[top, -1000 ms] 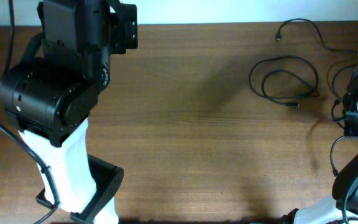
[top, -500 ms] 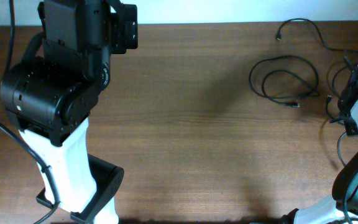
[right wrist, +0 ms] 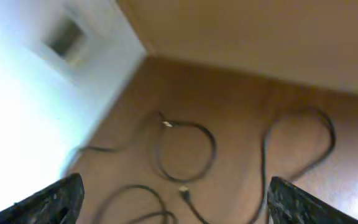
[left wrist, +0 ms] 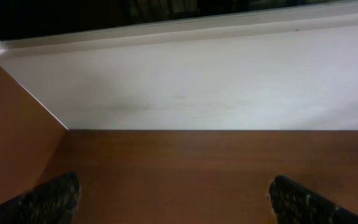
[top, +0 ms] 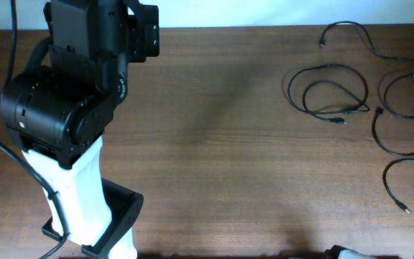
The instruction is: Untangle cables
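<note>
Several thin black cables lie loose on the right side of the wooden table. One is a double coil [top: 328,90], one trails to the back edge [top: 347,26], and open loops [top: 388,140] spread near the right edge. In the right wrist view my right gripper [right wrist: 174,204] hangs open above a round loop [right wrist: 213,149] and a small plug end [right wrist: 182,191], touching neither. Overhead shows almost nothing of the right arm. My left gripper [left wrist: 176,202] is open over bare wood, far from the cables.
The bulky black and white left arm [top: 63,108] fills the table's left side. A white wall [left wrist: 204,81] runs along the back edge of the table. The loops with plug ends [top: 405,208] reach to the right edge.
My right gripper has opened and let go of the cable it held, then pulled off toward the right edge. That cable now lies in wider loops. The left arm has not moved.
</note>
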`<action>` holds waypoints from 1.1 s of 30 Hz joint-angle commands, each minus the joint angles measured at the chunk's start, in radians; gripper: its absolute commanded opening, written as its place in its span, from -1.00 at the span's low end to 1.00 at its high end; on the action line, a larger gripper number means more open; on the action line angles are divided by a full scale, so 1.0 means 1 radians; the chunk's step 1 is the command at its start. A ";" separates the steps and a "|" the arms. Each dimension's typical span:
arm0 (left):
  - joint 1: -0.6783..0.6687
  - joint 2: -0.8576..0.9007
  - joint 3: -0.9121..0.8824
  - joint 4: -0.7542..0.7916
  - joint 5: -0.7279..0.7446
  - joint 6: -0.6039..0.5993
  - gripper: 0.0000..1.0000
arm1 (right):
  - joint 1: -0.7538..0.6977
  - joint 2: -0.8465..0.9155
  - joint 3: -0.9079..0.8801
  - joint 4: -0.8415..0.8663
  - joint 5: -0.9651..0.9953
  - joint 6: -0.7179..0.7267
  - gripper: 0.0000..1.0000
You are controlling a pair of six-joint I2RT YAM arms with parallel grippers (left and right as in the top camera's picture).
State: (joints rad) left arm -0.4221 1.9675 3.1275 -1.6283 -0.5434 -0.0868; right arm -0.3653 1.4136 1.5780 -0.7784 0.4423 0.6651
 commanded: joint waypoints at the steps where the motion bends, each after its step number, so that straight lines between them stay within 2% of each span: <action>1: 0.006 0.003 0.000 -0.013 -0.014 0.012 0.98 | 0.000 -0.001 -0.005 -0.034 -0.040 -0.063 0.86; 19: 0.006 0.003 0.000 -0.013 -0.014 0.012 0.98 | 0.000 -0.008 -0.005 -0.052 -0.040 -0.063 0.86; 21: 0.006 0.003 0.000 -0.013 -0.014 0.012 0.98 | 0.000 -0.051 -0.006 -0.063 -0.040 -0.063 0.86; 24: 0.006 0.003 0.000 -0.013 -0.014 0.012 0.98 | 0.013 -0.203 -0.007 -0.180 -0.052 -0.063 0.86; 27: 0.006 0.003 0.000 -0.013 -0.014 0.012 0.98 | 0.108 -0.311 -0.007 -0.162 -0.076 -0.063 0.86; 29: 0.006 0.003 0.000 -0.013 -0.014 0.012 0.98 | 0.253 -0.407 -0.059 -0.006 -0.076 -0.064 0.86; 31: 0.006 0.003 0.000 -0.013 -0.014 0.012 0.98 | 0.360 -0.523 -0.222 0.226 -0.077 -0.063 0.86; 33: 0.006 0.003 0.000 -0.013 -0.014 0.012 0.98 | 0.385 -0.671 -0.510 0.543 -0.106 -0.064 0.86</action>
State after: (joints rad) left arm -0.4221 1.9678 3.1271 -1.6421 -0.5434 -0.0864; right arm -0.0032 0.8600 1.3056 -0.4446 0.3656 0.6022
